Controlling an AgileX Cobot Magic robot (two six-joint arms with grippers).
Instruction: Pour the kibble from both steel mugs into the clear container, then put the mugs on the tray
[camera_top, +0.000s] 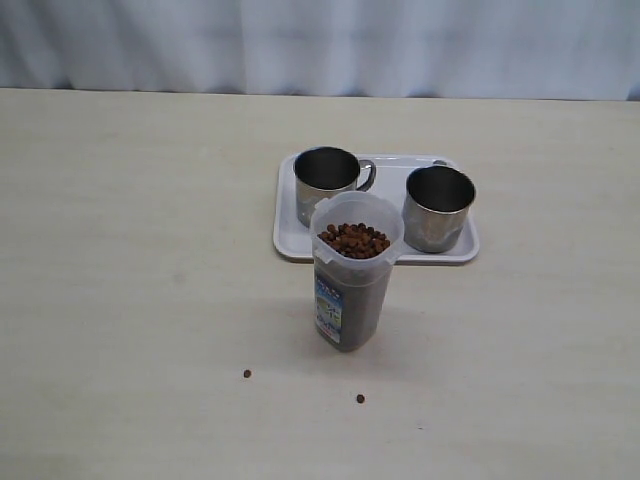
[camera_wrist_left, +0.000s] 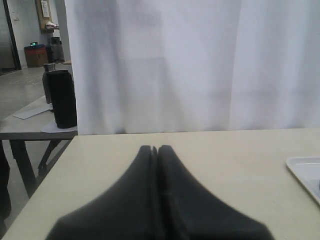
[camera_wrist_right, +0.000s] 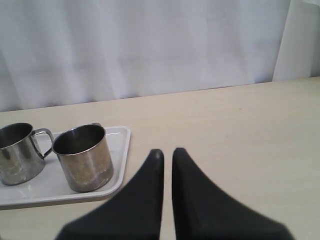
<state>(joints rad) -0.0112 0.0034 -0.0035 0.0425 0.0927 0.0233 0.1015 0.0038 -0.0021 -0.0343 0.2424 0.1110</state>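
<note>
Both steel mugs stand upright on the tray (camera_top: 389, 168), at the far side of the worktop (camera_top: 130, 280) and a little right of centre; the left-hand mug (camera_top: 325, 186) has its loop handle turned right, towards the right-hand mug (camera_top: 438, 208), and the two are near but apart; both look empty. The clear container (camera_top: 355, 287) stands upright just in front of the tray, nearer than the mugs and between them in line, its long axis vertical; kibble (camera_top: 353, 241) fills it close to the rim. Two stray pellets (camera_top: 247, 373) lie on the worktop nearer still, well apart from each other and clear of the container.

Neither arm shows in the exterior view. The left gripper (camera_wrist_left: 154, 149) has its jaws pressed together on nothing, with bare worktop ahead and only a corner of the tray at the edge of its view. The right gripper (camera_wrist_right: 167, 152) is likewise closed and empty, a thin slit between its tips; tray and mugs sit ahead of it and off to one side, untouched.

By the look of it, pouring and placing are both done; if anything remains it is the stray pellets, and the right arm seems the nearer to the tray.
</note>
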